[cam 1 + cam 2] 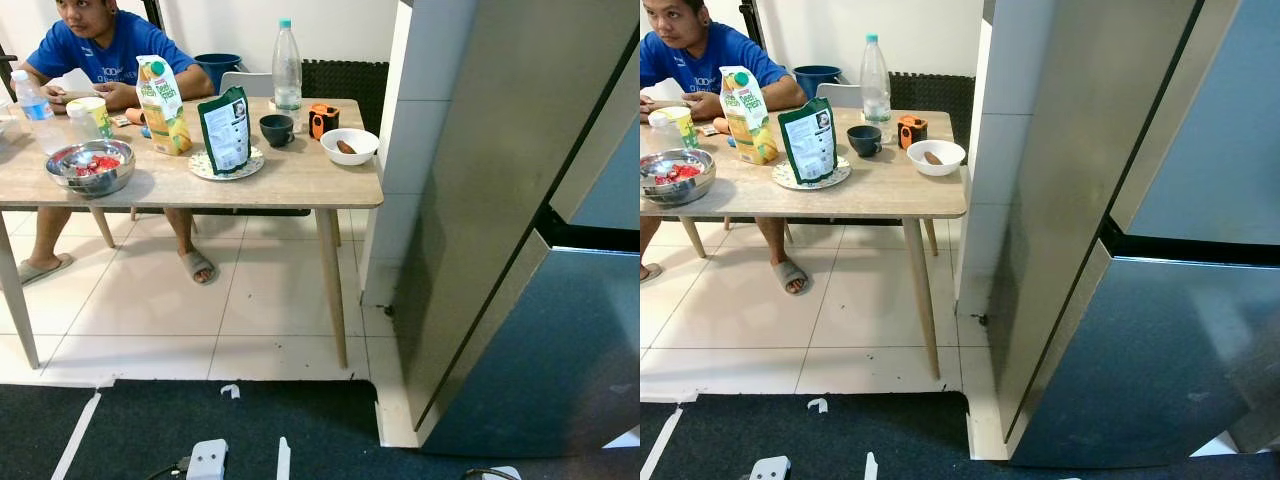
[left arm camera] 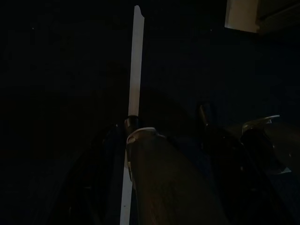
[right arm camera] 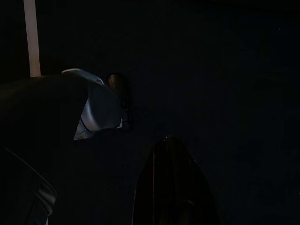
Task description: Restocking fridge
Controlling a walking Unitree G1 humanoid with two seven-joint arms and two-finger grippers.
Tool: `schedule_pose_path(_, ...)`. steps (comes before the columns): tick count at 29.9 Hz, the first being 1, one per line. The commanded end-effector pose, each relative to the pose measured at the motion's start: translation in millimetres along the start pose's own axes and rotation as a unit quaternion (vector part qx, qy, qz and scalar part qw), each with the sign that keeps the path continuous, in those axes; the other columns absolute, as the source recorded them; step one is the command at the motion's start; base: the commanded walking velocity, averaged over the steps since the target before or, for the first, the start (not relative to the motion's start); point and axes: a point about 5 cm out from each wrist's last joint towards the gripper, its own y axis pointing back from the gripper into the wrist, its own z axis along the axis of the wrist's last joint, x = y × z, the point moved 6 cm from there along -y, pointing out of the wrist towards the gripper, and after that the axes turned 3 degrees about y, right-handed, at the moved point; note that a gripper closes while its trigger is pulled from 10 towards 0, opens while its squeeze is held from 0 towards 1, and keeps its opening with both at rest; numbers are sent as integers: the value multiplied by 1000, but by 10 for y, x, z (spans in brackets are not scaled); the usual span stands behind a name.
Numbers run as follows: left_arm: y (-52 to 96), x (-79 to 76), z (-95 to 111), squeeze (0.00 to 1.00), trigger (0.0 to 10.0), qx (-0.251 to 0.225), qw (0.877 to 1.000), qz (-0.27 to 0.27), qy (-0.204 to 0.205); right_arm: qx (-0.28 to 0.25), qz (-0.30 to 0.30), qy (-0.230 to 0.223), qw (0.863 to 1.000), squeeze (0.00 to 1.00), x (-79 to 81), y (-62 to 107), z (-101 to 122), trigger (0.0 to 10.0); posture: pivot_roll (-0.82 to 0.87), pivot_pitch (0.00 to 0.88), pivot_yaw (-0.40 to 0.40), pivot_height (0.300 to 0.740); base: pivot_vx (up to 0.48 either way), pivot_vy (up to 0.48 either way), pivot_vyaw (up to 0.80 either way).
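To the right of the wooden table [image 1: 300, 180]: fridge [image 1: 1160, 300], tall, grey and glossy, doors shut, dark seam between upper and lower door. On the table, left of the fridge: juice carton [image 1: 162, 104], dark green pouch [image 1: 226, 129] upright on a plate, water bottle [image 1: 287, 66], dark cup [image 1: 276, 129], white bowl [image 1: 349, 145], steel bowl [image 1: 90, 167]. Behind the table: seated person [image 1: 100, 50] in blue. Left gripper [image 2: 187, 154] and right gripper [image 3: 171, 183] hung over dark floor; finger state impossible to tell.

Closed fridge [image 1: 1160, 250] (steel-grey) beside laden table [image 1: 890, 195].
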Motion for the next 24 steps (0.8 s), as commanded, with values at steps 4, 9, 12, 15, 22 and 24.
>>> schedule_pose_path(4,4,11,-23,0,10000,3,1000,2,2,-3,1,18,1000,0,-11,3,7,10000,-33,25,-27,740,0,0,586)
schedule_pose_path(9,0,4,7,0,10000,0,1000,0,-1,-2,1,21,1000,0,-17,5,1,10000,-40,37,-19,740,0,0,781)
schedule_pose_path(12,-1,1,11,0,10000,0,1000,-1,-3,-2,1,20,1000,0,-19,9,-15,10000,-39,35,-17,740,0,0,781)
schedule_pose_path(15,-1,1,17,0,10000,0,1000,-1,-4,3,4,24,1000,0,-11,12,-51,10000,-39,35,-17,740,0,0,781)
schedule_pose_path(22,1,13,19,0,10000,2,1000,-1,-9,8,5,25,1000,0,12,11,-77,10000,-23,25,-10,740,0,0,781)
schedule_pose_path(24,1,15,23,0,10000,1,1000,-1,-8,9,7,27,1000,0,25,10,-86,10000,-23,25,-10,740,0,0,781)
